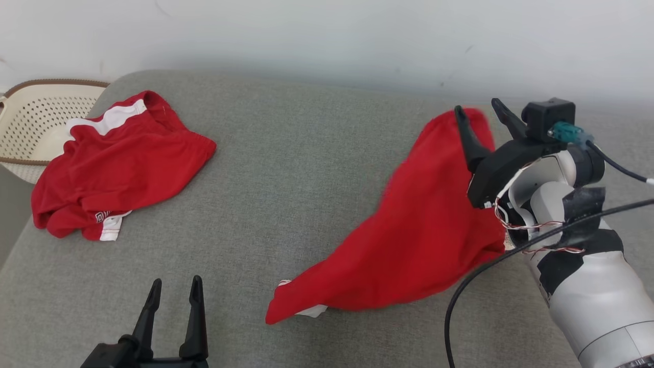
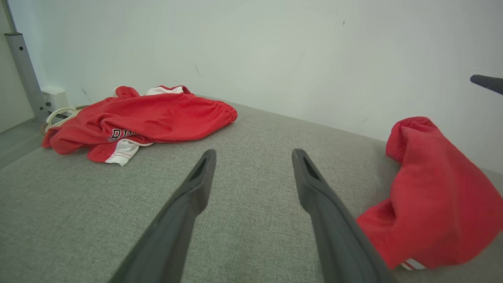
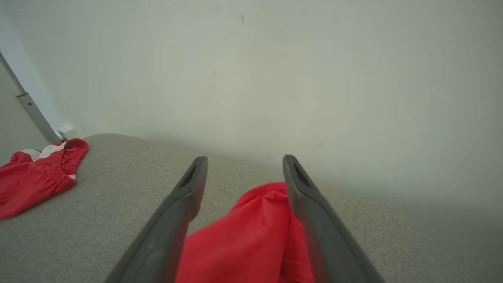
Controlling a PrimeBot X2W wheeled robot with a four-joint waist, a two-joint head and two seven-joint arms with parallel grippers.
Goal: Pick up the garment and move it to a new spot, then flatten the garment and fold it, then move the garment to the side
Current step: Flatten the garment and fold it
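We judge the move done and flattening next: our right gripper (image 1: 476, 105) stands wide at three o'clock, garment (image 1: 409, 240) slack between its fingers (image 1: 467, 138), left gripper (image 1: 176, 281) open, empty.

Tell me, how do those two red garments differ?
The left garment lies crumpled on the grey cushion near a basket; the right garment rises to a peak between the right gripper's open fingers. The left garment shows broad white bands; the right garment only a white sliver. Both are red.
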